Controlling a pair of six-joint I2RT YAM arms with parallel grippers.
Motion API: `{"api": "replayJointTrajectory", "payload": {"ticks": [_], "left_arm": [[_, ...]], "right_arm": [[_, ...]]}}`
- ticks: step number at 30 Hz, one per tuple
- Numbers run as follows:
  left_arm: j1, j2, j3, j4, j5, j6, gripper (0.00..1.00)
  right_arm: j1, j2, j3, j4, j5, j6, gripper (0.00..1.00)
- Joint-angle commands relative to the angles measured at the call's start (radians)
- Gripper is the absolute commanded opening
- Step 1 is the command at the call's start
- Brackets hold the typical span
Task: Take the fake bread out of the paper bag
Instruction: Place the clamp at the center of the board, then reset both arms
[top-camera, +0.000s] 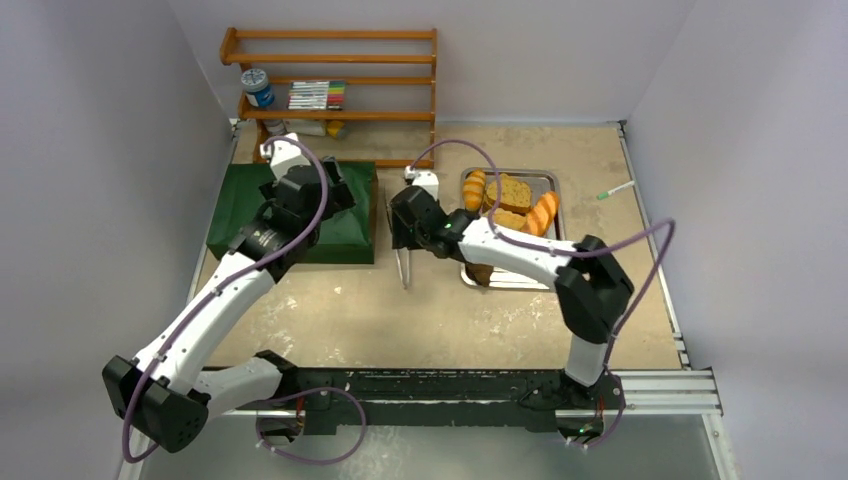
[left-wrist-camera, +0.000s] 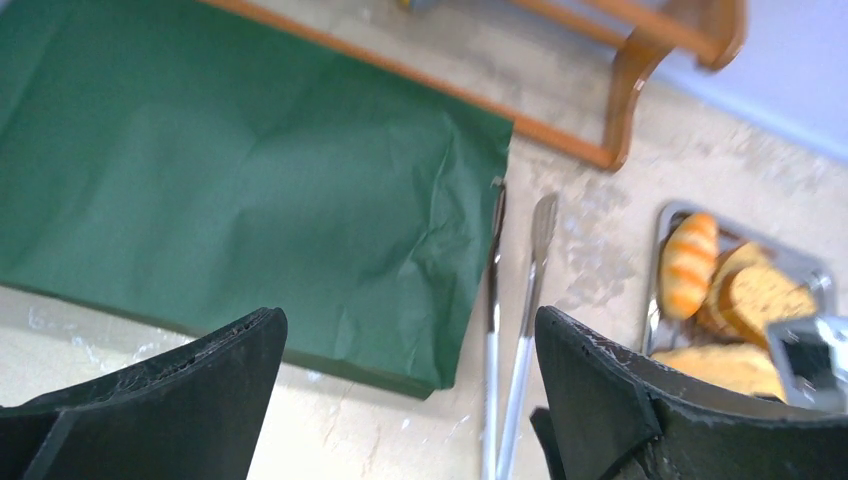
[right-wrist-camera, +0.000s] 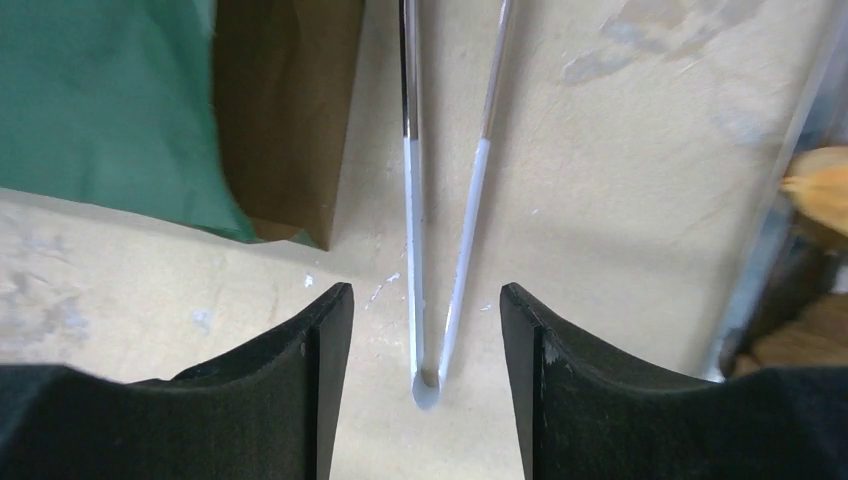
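Bread (top-camera: 512, 192) sits in tray (top-camera: 522, 279) just right of right gripper (right-wrist-camera: 425, 292), jaws parted astride tongs (right-wrist-camera: 412, 200); left gripper (left-wrist-camera: 408, 318) hangs wide open over flat green paper bag (left-wrist-camera: 250, 180).

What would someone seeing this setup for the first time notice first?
The big dark green paper bag lies flat on the table's left side, with the left gripper open above it. To its right, a metal tray holds the fake bread, orange and brown pieces. Between bag and tray lie long metal tongs, with the right gripper poised open over their hinged end.
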Motion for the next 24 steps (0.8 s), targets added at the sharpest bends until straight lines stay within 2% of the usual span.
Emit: {"api": "replayJointTrajectory", "payload": {"ticks": [1, 4, 8, 11, 15, 19, 24], "left_arm": [[-0.006, -0.04, 0.072, 0.103, -0.086, 0.036, 0.94], [-0.005, -0.031, 0.077, 0.177, -0.137, 0.074, 0.94], [0.006, 0.007, 0.1, 0.259, -0.194, 0.19, 0.96], [0.05, 0.029, 0.097, 0.293, -0.171, 0.238, 0.98], [0.179, 0.007, 0.033, 0.342, -0.085, 0.22, 0.98], [0.251, -0.032, -0.054, 0.394, -0.08, 0.236, 1.0], [0.287, -0.085, -0.173, 0.457, -0.132, 0.272, 1.0]], "right_arm": [[-0.055, -0.154, 0.064, -0.111, 0.124, -0.022, 0.58], [-0.167, -0.247, 0.032, -0.153, 0.173, -0.04, 0.6], [-0.384, -0.41, -0.035, -0.141, 0.235, -0.105, 0.66], [-0.573, -0.503, -0.088, -0.114, 0.264, -0.161, 0.74], [-0.771, -0.575, -0.154, -0.069, 0.272, -0.227, 0.8], [-0.862, -0.616, -0.238, -0.022, 0.309, -0.252, 0.99], [-0.893, -0.631, -0.292, -0.021, 0.316, -0.218, 1.0]]}}
